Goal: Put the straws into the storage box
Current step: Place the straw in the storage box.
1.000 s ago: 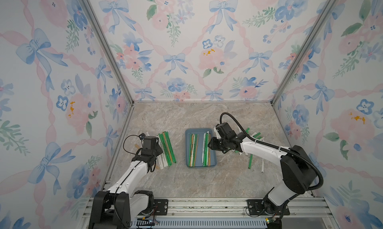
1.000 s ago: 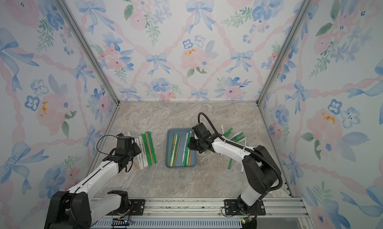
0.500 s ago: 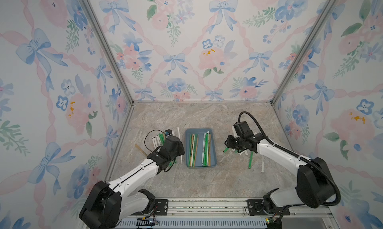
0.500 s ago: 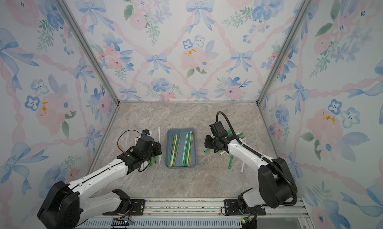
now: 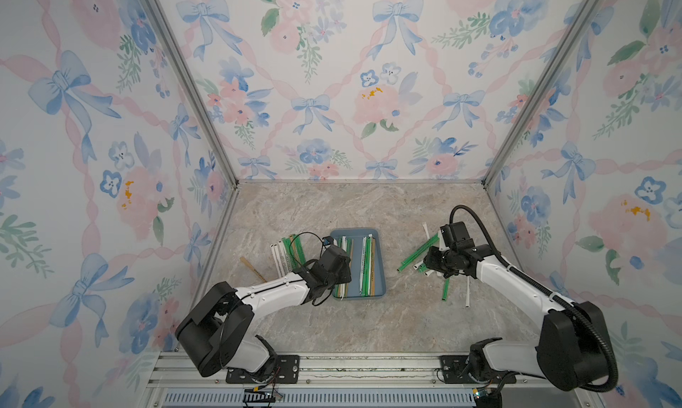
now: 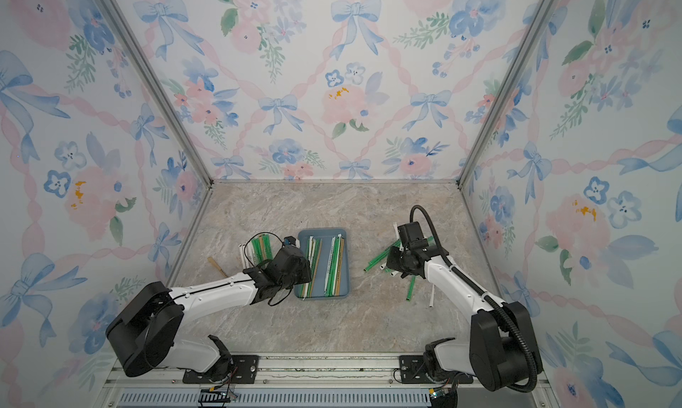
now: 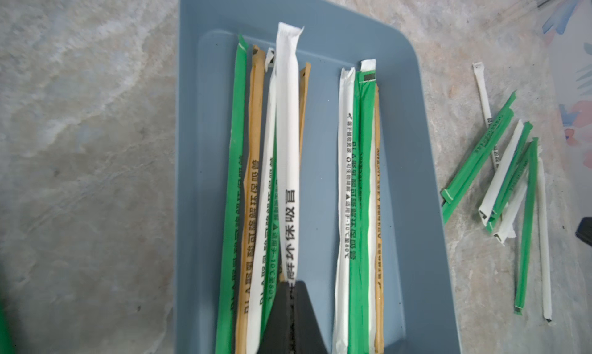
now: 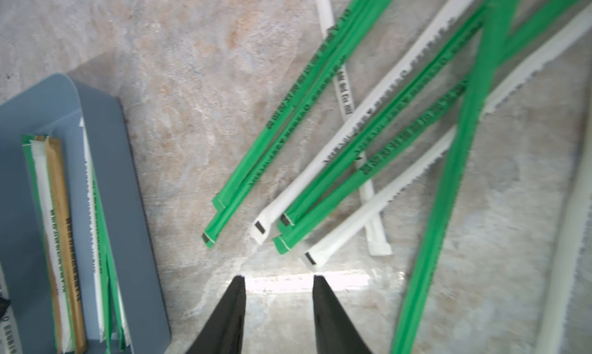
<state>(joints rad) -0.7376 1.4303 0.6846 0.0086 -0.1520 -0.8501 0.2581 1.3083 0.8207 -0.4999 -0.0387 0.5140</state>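
Left wrist: storage box holds mixed straws; L fingers pinch white straw over it, R fingers spread.

Marbled table has the blue storage box mid-table, loose straws scattered toward the right edge, and another bunch toward the left edge.

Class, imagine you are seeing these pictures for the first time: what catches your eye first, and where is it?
The slate-blue storage box sits at the table's middle, lined with green, white and tan straws. The left hand pinches a white straw above it. On the box's right, a loose heap of green and white straws lies before the open right hand.
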